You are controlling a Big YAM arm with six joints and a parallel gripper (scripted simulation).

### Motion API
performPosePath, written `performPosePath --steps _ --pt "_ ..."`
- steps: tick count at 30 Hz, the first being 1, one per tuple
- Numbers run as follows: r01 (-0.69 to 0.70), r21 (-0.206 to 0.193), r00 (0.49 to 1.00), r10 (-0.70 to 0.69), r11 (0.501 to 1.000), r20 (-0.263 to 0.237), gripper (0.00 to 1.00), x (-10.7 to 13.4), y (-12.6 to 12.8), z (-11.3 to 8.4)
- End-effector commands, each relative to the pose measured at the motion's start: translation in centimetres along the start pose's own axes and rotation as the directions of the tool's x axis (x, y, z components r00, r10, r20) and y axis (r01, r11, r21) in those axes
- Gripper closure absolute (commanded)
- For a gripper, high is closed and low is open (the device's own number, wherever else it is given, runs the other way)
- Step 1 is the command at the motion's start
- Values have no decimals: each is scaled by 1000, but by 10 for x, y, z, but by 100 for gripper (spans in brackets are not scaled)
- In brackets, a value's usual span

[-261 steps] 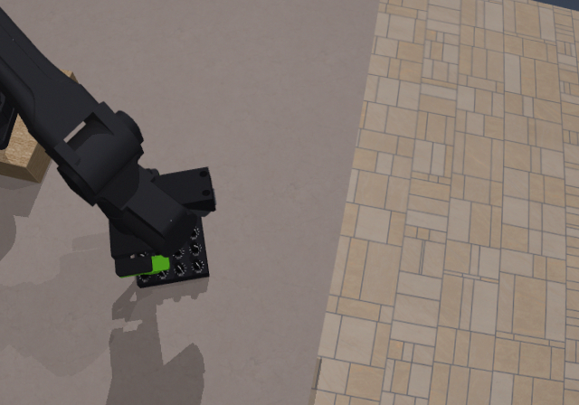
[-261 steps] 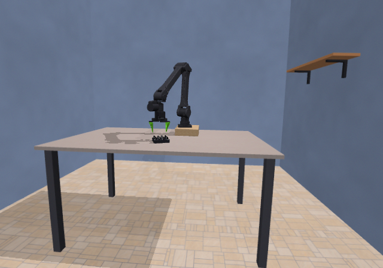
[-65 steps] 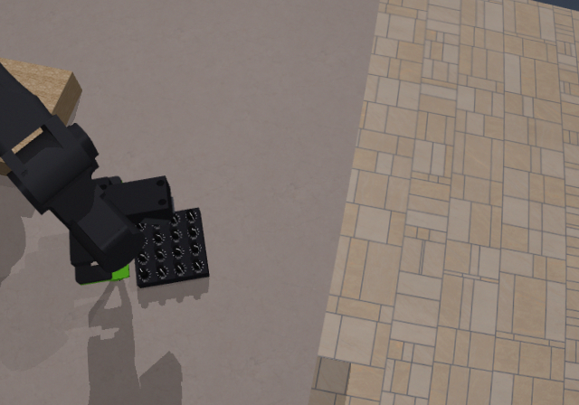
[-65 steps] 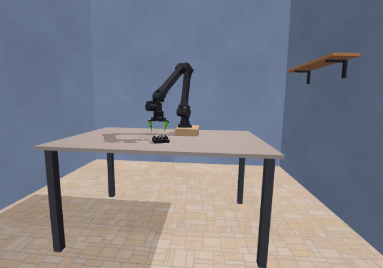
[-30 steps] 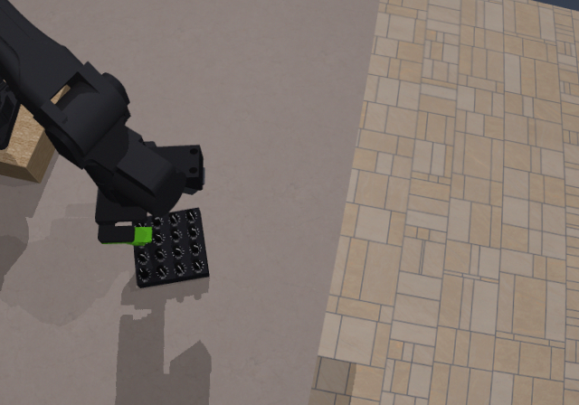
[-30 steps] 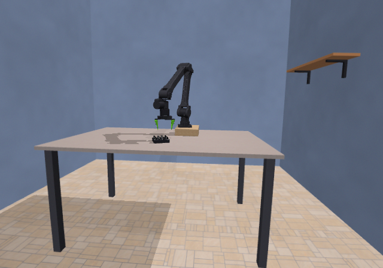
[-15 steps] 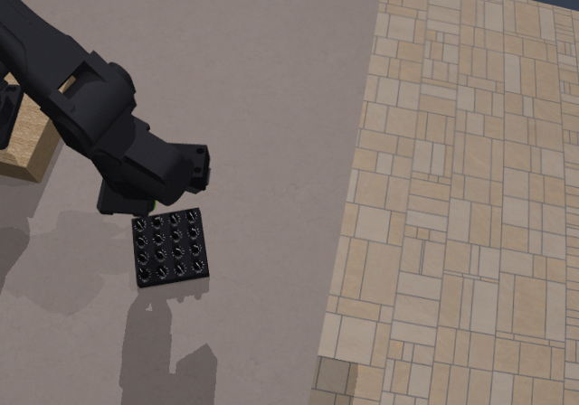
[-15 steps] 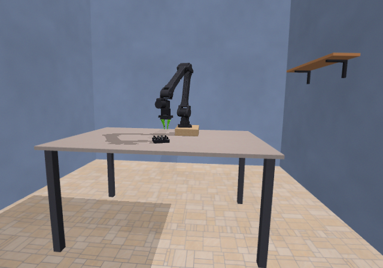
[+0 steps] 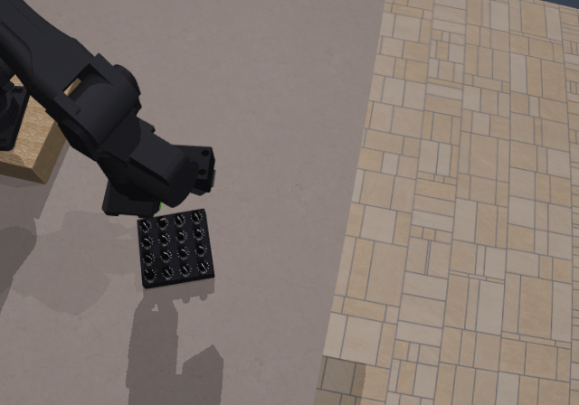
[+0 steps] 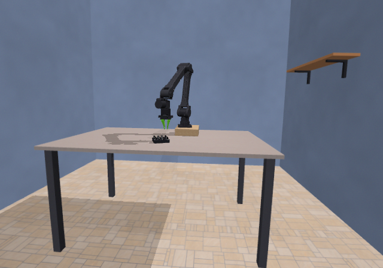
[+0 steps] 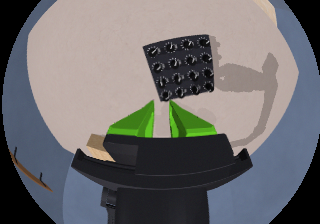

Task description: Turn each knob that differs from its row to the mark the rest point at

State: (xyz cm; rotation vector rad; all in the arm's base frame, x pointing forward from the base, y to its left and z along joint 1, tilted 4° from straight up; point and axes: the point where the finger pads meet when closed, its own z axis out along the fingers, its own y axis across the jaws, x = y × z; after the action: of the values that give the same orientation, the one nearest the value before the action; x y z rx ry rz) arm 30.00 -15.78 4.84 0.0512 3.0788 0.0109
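The black knob box (image 9: 175,248) stands flat on the table with its sixteen white-lined knobs facing up. It also shows in the exterior view (image 10: 160,139) and in the wrist view (image 11: 182,68). My gripper (image 10: 166,124) hangs pointing down, a little above the box, over its edge nearest the arm's base. Its green fingers stand close together with a narrow gap and nothing between them. In the overhead view the arm hides the fingers except for a green sliver (image 9: 159,205). The knob names and marks are too small to read.
The arm's wooden base block (image 9: 33,153) sits on the table behind the box. The table's edge (image 9: 355,204) runs to the right, with tiled floor beyond. A wall shelf (image 10: 324,61) hangs far off to the right.
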Motion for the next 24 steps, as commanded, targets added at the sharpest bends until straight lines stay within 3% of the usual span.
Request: performPosePath --steps 1,16,24 --pt "-6 34 998 4 999 63 81 -26 -10 -26" --pt "-5 35 998 3 999 66 81 -30 -12 -18" --pt "-5 15 1000 4 1000 25 81 -13 -4 1"
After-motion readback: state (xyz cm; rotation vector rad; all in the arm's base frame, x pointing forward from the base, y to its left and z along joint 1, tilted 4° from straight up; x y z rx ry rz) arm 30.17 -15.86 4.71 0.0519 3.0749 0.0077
